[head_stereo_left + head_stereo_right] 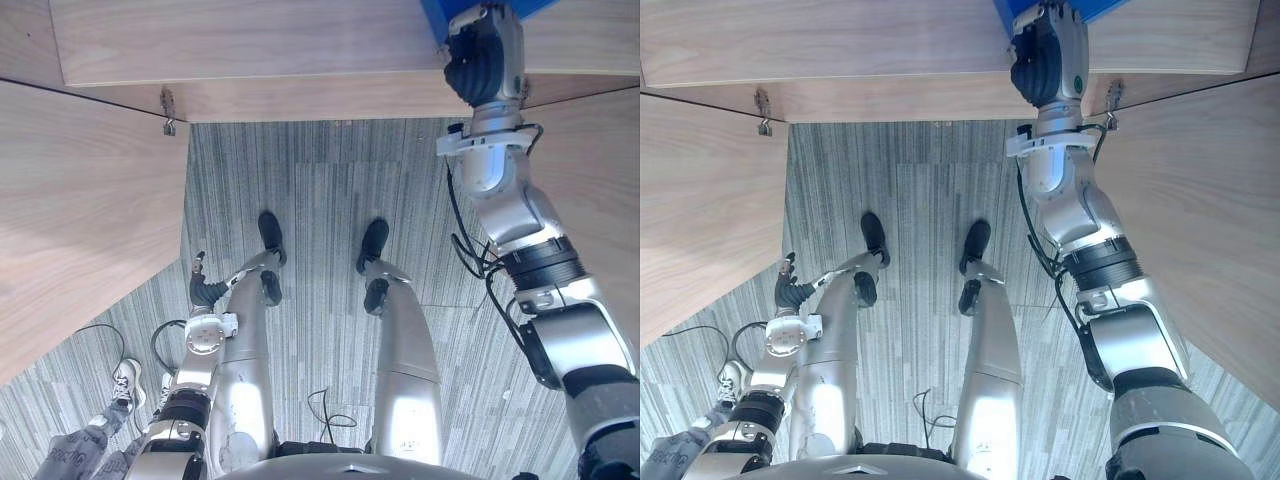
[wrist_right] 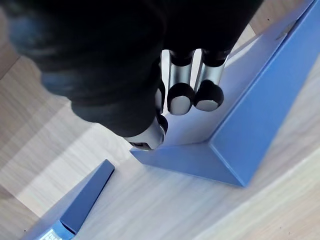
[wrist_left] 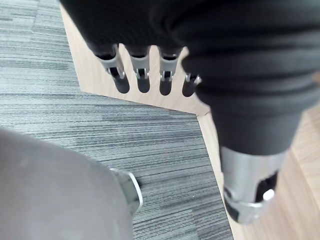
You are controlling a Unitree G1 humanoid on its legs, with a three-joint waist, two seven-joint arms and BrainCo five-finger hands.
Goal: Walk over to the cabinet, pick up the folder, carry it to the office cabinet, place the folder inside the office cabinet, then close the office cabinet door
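Observation:
A blue folder (image 2: 260, 115) stands upright on the pale wooden shelf (image 2: 165, 200) of the cabinet. Its blue corner (image 1: 434, 16) shows at the top of the left eye view. My right hand (image 1: 1045, 60) is stretched out to it on a raised arm. The fingers (image 2: 181, 97) lie on the folder's pale face and the thumb (image 2: 149, 136) sits at its lower edge, pinching it. My left hand (image 1: 205, 290) hangs beside my left leg with straight fingers (image 3: 142, 75), holding nothing.
The cabinet's wooden doors stand open on both sides: the left door (image 1: 80, 230) and the right door (image 1: 1210, 220). A second blue item (image 2: 85, 200) lies on the shelf near the folder. A person's shoe (image 1: 125, 380) rests on the grey carpet (image 1: 320, 190) at lower left.

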